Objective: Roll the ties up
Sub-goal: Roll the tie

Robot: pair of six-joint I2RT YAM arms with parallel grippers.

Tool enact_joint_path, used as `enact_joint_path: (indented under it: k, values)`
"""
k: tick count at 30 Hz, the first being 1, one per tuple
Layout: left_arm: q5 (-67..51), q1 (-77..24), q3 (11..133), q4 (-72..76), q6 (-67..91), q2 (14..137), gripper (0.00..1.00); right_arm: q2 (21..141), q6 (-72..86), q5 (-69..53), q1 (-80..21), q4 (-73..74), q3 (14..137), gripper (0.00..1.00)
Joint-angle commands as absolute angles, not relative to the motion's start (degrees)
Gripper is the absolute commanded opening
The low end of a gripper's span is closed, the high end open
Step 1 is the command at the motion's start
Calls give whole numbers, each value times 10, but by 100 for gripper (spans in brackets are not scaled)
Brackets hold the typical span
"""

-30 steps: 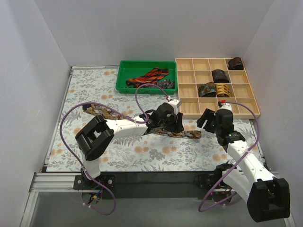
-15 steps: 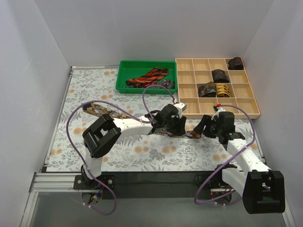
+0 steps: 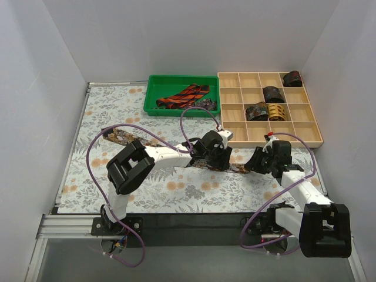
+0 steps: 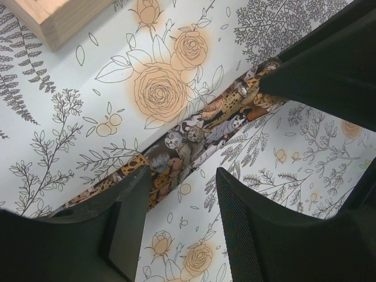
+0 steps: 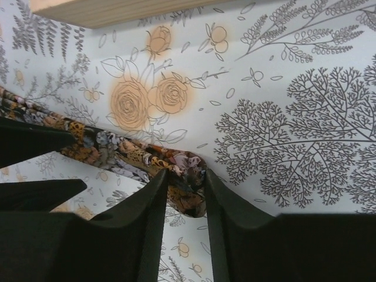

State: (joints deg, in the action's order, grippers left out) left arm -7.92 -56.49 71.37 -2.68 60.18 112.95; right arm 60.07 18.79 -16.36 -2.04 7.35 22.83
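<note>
Printed cloth tie (image 5: 111, 150) — matt wooden tray (image 3: 234, 95)

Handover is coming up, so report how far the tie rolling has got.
Done: four rolled ties sit in the wooden divider tray. In hand: the mottled tie lies flat on the floral cloth; the right gripper pinches its end, and the left gripper, open, straddles it further along. Left: the striped tie and a dark tie lie unrolled in the green bin.

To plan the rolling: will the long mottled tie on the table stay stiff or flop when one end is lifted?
Probably floppy: the mottled tie folds over at its tip in the right end effector. Likely light and thin, since the rest of it lies flat.
</note>
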Motion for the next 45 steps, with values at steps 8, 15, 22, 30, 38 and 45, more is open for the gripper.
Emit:
enact_joint_path:
  k: [8,15,22,30,38,45]
  values:
    - [-44,-566,715,-37,563,1094,45,626,155,-118,-12,97,228,10]
    - [-22,-550,681,-38,555,1067,43,621,122,-89,-16,146,263,1]
    - [-20,-539,648,-16,555,1042,39,637,125,-54,-49,177,303,1]
    - [-22,-538,615,-4,576,1063,26,679,138,59,-132,253,377,1]
    - [-3,-539,608,5,572,998,29,685,148,115,-169,276,394,1]
    - [26,-539,625,-20,571,1031,29,690,138,141,-182,287,410,1]
